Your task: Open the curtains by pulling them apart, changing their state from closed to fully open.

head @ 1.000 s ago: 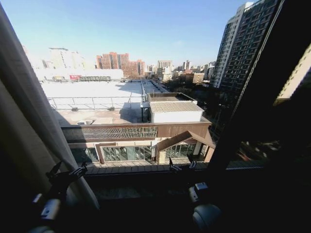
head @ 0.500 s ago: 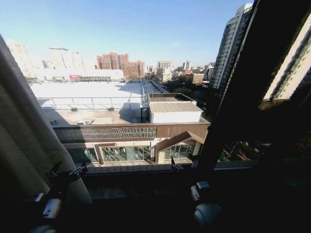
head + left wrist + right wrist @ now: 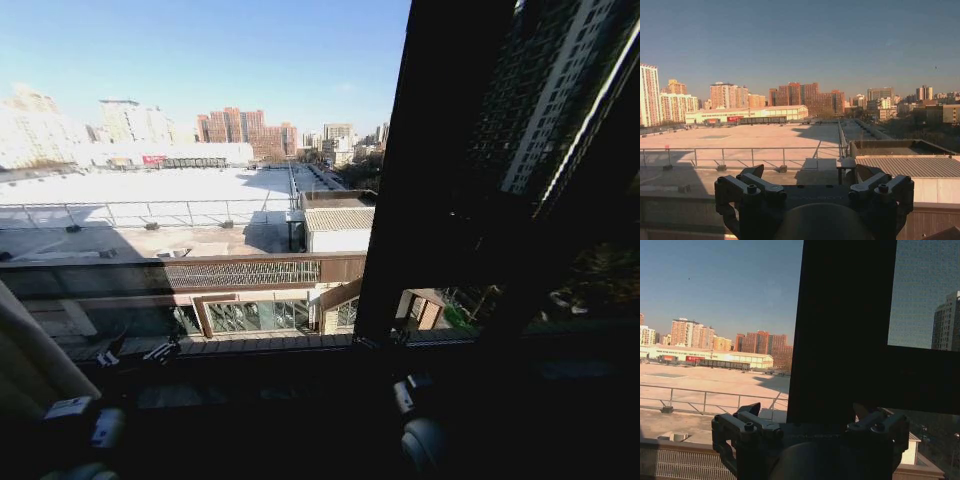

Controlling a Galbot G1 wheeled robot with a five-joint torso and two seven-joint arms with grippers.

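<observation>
A broad glass window (image 3: 200,200) overlooks sunlit rooftops, a dark upright frame bar (image 3: 420,170) at 2 o'clock. A pleated cream curtain panel (image 3: 30,365) bunches at 8 o'clock. The left gripper (image 3: 810,172) and right gripper (image 3: 807,410) gape wide, holding nothing.

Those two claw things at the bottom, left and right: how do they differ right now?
The left gripper points at clear glass and sunlit rooftops; the right gripper points straight at the dark window frame bar. The left gripper is beside the bunched curtain at the window's left edge; the right gripper is nearer the middle, in the bar's shadow. Shared: both sit low, jaws open, holding nothing.
</observation>
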